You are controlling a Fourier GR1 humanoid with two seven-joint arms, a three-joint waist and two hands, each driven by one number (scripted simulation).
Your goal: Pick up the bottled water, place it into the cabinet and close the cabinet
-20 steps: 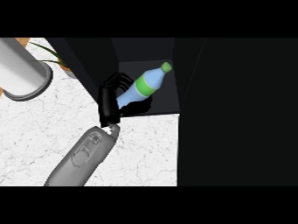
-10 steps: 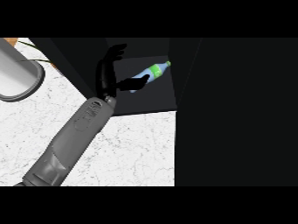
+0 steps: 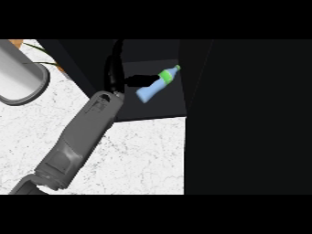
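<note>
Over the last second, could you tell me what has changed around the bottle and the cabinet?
The left hand has let go of the bottled water inside the dark cabinet, its forearm stretching further in. The bottle, tilted with its cap up-right, remains at the hand's fingers. The grey cylinder on the counter remains at the upper left.

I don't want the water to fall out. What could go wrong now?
The bottled water lies tilted inside the dark cabinet, so it might roll toward the front edge now that it is released. The left hand reaches deep inside with a finger touching the bottle; pulling back could drag it along. The door may hit anything left sticking out.
</note>
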